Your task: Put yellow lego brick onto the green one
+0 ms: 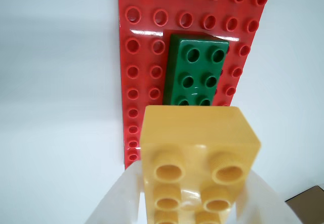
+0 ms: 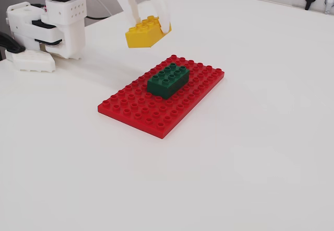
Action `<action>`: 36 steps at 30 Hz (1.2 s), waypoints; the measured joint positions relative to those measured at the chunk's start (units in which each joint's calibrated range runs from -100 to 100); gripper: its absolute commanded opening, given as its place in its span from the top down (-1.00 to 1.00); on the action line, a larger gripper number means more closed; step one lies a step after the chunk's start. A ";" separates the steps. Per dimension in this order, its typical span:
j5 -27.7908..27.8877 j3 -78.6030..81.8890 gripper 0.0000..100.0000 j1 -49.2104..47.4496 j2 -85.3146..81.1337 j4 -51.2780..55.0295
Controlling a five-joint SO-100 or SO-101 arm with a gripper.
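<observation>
Fixed view: gripper clamps yellow brick aloft.
Green brick: lower right, nearer camera, on red baseplate.
Long axes: roughly parallel.

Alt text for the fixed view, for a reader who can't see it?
A white robot hand holds a yellow brick in the air, behind a green brick that sits on a red studded baseplate on a white table.

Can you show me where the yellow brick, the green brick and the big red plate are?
yellow brick [image 2: 141, 37]: fixed view, its side face.
green brick [image 2: 168, 79]: fixed view, studded top.
red plate [image 2: 136, 111]: fixed view, bare studs.
</observation>
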 measured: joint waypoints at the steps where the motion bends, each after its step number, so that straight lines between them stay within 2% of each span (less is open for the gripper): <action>1: -0.68 -2.16 0.77 0.00 1.77 1.12; 9: -3.74 -17.22 0.77 -1.47 16.46 5.53; 22: -7.96 -18.30 0.77 -1.40 23.39 2.59; 28: -8.01 -18.30 0.77 -1.40 23.81 2.25; 36: -4.26 -9.65 0.77 -3.32 23.89 -3.98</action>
